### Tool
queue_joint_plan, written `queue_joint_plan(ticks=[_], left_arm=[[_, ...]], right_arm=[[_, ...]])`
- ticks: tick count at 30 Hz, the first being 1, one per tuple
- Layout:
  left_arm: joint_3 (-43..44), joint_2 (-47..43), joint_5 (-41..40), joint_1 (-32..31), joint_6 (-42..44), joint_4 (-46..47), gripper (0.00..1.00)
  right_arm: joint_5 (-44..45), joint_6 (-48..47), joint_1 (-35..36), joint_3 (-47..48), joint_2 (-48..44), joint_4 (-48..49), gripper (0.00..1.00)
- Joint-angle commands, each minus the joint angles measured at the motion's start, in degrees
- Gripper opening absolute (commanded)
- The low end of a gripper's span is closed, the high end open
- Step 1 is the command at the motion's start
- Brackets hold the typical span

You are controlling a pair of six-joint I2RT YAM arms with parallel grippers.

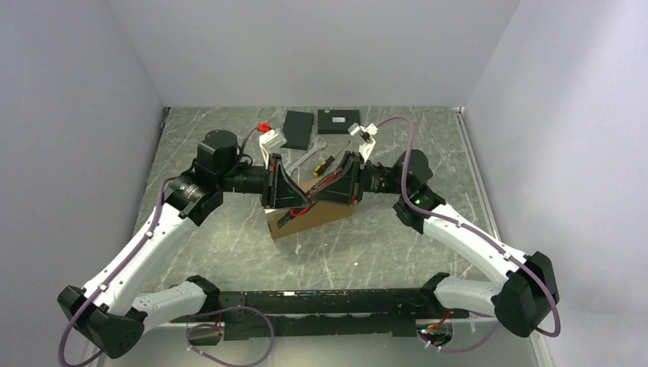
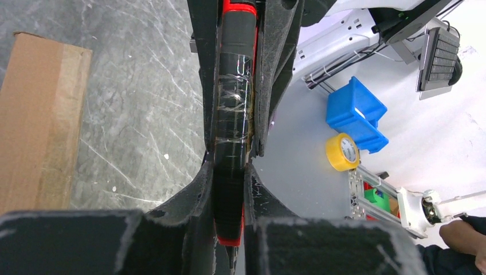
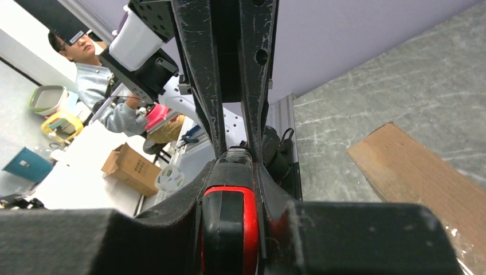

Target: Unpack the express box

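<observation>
I look down on the counter (image 1: pixel 229 245) from above; both close wrist views share the express box (image 2: pixel 40 114).

Two white-shelled robot arms, the left arm (image 1: pixel 145 248) and the right arm (image 1: pixel 470 233), share one build: smooth white moulded links between chunky matte black joint housings. A mauve cable (image 1: pixel 393 118) loops along each, clipped to the shell. A small green light (image 1: pixel 418 202) glows on the right arm. The black wedge-shaped jaws are scuffed with pale scratches.
</observation>
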Motion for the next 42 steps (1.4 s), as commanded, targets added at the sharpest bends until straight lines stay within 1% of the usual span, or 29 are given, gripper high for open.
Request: queue_joint_plan(ticks=[1, 3, 5, 8, 12, 14, 17, 20, 24, 27, 28, 29, 30, 31, 32, 33, 34, 35, 37, 39, 41, 42], left_arm=[[3.5, -0.7, -2.5, 0.2, 2.1, -2.6, 0.0], [5.5, -0.3, -4.8, 0.3, 5.4, -7.3, 0.0], [6.8, -0.2, -6.1, 0.3, 8.2, -10.4, 0.0], [6.2, -0.6, -8.0, 0.3, 11.2, -11.4, 0.0], [3.2, -2.0, -8.5, 0.3, 15.2, -9.2, 0.0], [0.4, -3.5, -8.6, 0.2, 16.0, -4.7, 0.0], [-1.2, -4.4, -11.1, 0.2, 17.6, -3.0, 0.0], [-1.4, -2.2, -11.9, 0.2, 19.5, -2.5, 0.0], [-1.4, 1.8, -7.4, 0.2, 21.1, 3.0, 0.0], [0.5, 5.6, -4.0, 0.2, 27.2, 5.2, 0.0], [1.6, 6.9, -1.6, 0.2, 29.2, 5.4, 0.0], [2.9, 8.2, 0.8, 0.2, 31.9, 5.5, 0.0], [4.0, 9.3, 2.8, 0.2, 34.6, 5.0, 0.0], [5.1, 10.5, 4.3, 0.2, 38.0, 3.8, 0.0], [6.5, 12.0, 4.8, 0.2, 40.3, 2.6, 0.0], [8.3, 13.8, 5.1, 0.2, 41.5, 1.4, 0.0], [10.5, 15.7, 5.9, 0.2, 43.2, -1.1, 0.0], [12.3, 17.4, 6.7, 0.2, 44.1, -2.5, 0.0], [14.1, 19.6, 5.9, 0.2, 42.5, -2.3, 0.0], [14.1, 19.4, 4.4, 0.3, 41.7, -1.8, 0.0], [13.3, 18.7, 5.3, 0.3, 39.3, -0.3, 0.0], [13.0, 18.4, 6.3, 0.3, 38.2, 0.2, 0.0]], right_arm=[[1.5, -1.9, -0.2, 6.1, 0.0, -10.6, 0.0], [1.5, -1.9, -0.4, 8.3, -0.1, -16.2, 0.0], [1.5, -1.9, -0.7, 9.4, 0.4, -16.5, 0.0], [1.5, -1.9, -1.0, 8.5, 0.5, -16.5, 0.0], [1.5, -1.9, -1.1, 7.5, -1.1, -25.5, 0.0], [1.5, -1.9, -1.1, 7.0, -2.2, -30.6, 0.0], [1.5, -1.9, -1.2, 6.5, -3.0, -36.1, 0.0], [1.5, -1.9, -1.2, 2.7, -4.8, -32.5, 0.0], [1.5, -1.9, -1.2, -2.7, -11.0, -25.4, 0.0], [1.5, -1.9, -1.2, -6.5, -15.0, -21.7, 0.0], [1.5, -1.9, -1.2, -6.6, -15.3, -21.7, 0.86], [1.5, -1.9, -1.2, -6.5, -15.2, -22.4, 0.98], [27.0, -1.9, -1.2, -6.7, -14.8, -22.9, 0.99], [4.7, -1.9, -1.2, -7.3, -14.9, -22.5, 0.99], [2.8, -1.9, -1.2, -8.2, -15.2, -21.3, 0.99], [3.8, -33.4, -1.2, -9.3, -15.7, -19.7, 0.99], [5.3, -41.0, -1.2, -10.2, -16.4, -18.6, 0.99], [6.8, -41.6, -1.2, -10.8, -17.0, -17.7, 0.99], [8.5, -40.6, -1.2, -11.7, -18.2, -15.9, 0.99], [13.8, -38.1, -1.2, -12.4, -19.6, -14.2, 0.99], [21.2, -32.0, -1.2, -13.1, -20.4, -11.4, 0.99], [25.1, -26.7, -1.2, -12.6, -20.6, -11.0, 1.0]])
